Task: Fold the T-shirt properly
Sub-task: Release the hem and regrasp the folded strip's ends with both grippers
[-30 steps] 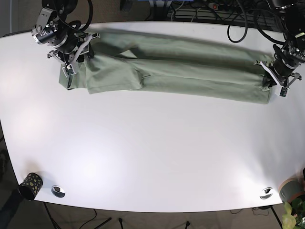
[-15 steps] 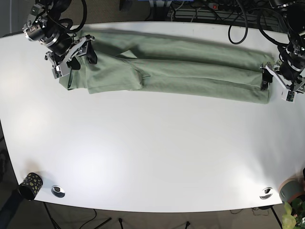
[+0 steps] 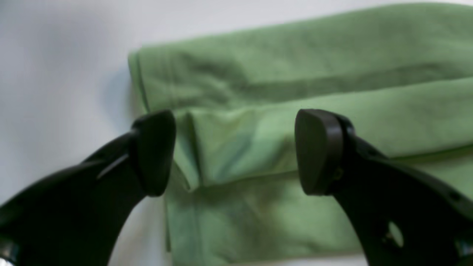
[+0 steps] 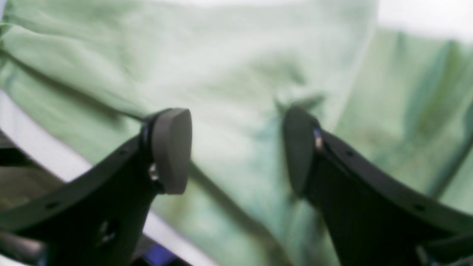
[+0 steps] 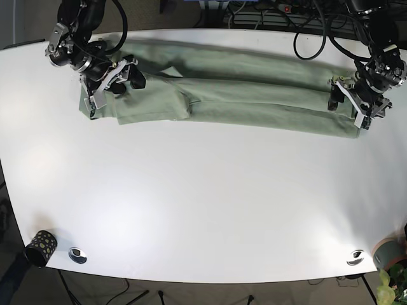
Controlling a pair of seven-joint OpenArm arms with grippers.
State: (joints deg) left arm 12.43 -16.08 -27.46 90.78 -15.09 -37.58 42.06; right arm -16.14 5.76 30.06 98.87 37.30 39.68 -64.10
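The green T-shirt (image 5: 241, 95) lies folded into a long band across the far side of the white table (image 5: 203, 197). My right gripper (image 5: 124, 77) hovers open over the shirt's left part. In the right wrist view (image 4: 236, 153) its jaws stand wide apart above wrinkled cloth (image 4: 240, 74). My left gripper (image 5: 350, 101) is open over the shirt's right end. In the left wrist view (image 3: 234, 151) its jaws straddle a folded layer (image 3: 258, 140) close to the shirt's end edge. Neither gripper holds cloth.
A black dotted cup (image 5: 41, 246) stands at the front left corner. Metal grommets (image 5: 77, 255) (image 5: 355, 257) sit near the front edge. A grey pot with a plant (image 5: 388, 254) is at the front right. Cables (image 5: 318, 25) hang behind the table.
My right gripper has moved right, from the shirt's left end to over the cloth. My left gripper has moved left, onto the shirt's right end. The shirt lies as before.
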